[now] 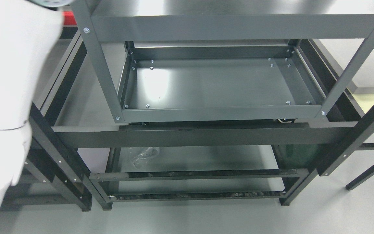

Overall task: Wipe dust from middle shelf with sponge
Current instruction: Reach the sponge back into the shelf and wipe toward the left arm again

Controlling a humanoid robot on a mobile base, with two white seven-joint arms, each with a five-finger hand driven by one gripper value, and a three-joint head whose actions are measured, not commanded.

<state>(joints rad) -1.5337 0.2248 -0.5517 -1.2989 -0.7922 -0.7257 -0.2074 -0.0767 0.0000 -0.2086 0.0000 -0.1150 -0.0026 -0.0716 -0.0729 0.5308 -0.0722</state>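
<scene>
Head view: a white robot arm (6,91) fills the left edge, running from the top down to the lower left corner. Its hand is out of the picture, so whether the fingers are open or closed cannot be told. The right arm does not show.

To the right of that arm stands a dark grey metal shelf unit (206,113). The top shelf (232,26) crosses the upper edge. Below it lies the middle shelf (213,84), a shallow tray with raised rims and bolts in its corners; a bright glare sits on its left part. Lower down is a bottom shelf (200,156) with a crumpled clear plastic bag (144,154) on its left side.

No sponge can be seen anywhere. A black-framed rack (60,97) stands just beside the arm, on the grey floor (206,217).
</scene>
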